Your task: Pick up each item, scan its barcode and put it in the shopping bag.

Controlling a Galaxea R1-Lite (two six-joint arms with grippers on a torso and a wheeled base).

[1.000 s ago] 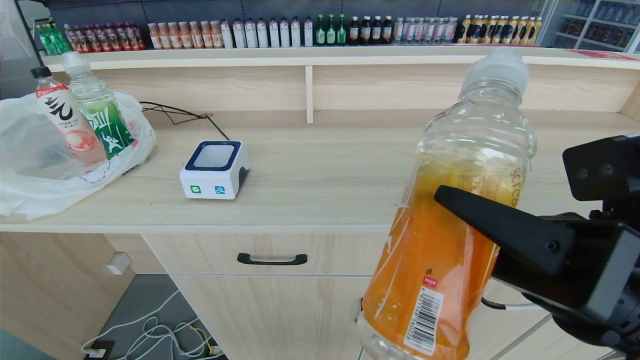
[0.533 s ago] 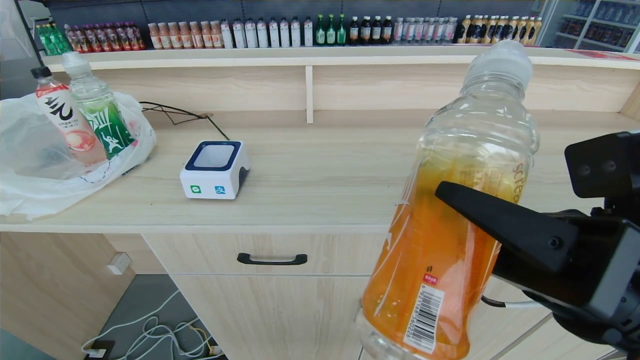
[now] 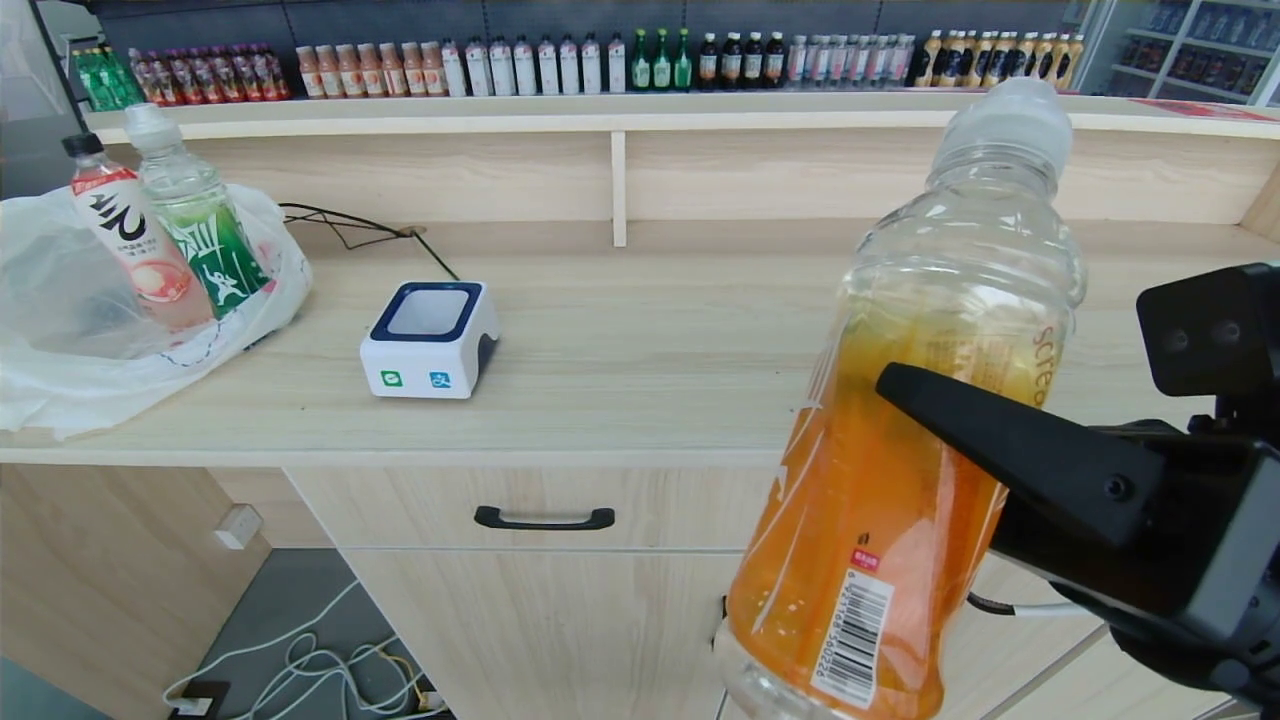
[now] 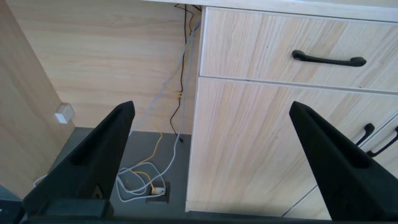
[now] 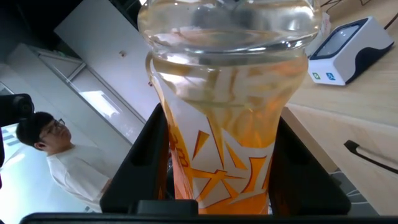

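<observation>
Bottle (image 3: pixel 900 470) of orange drink is up in the air, just off the front right corner of the worktop (image 3: pixel 650 360), right gripper (image 5: pixel 225 168) clamped round its waist, barcode low on the label. Mostly full, so I'd call it bottom-heavy, smooth and a bit squashy; that narrow waist looks the safest hold. Scanner (image 3: pixel 430 340) sits mid-worktop, bag (image 3: pixel 60 330) at the left end. Left gripper (image 4: pixel 211 155) hangs spread wide by the drawers (image 4: pixel 280 56)

Noted pale wood bench (image 3: pixel 640 350) left of and beyond the right hand (image 5: pixel 221 124). Logged black drawer handle (image 3: pixel 544 518) under bench edge, left of hand; white cables (image 3: pixel 320 665) on floor (image 3: pixel 290 595) lower still. Spotted bottle rows (image 3: pixel 560 65) on back shelf (image 3: pixel 700 105), far beyond hand.
</observation>
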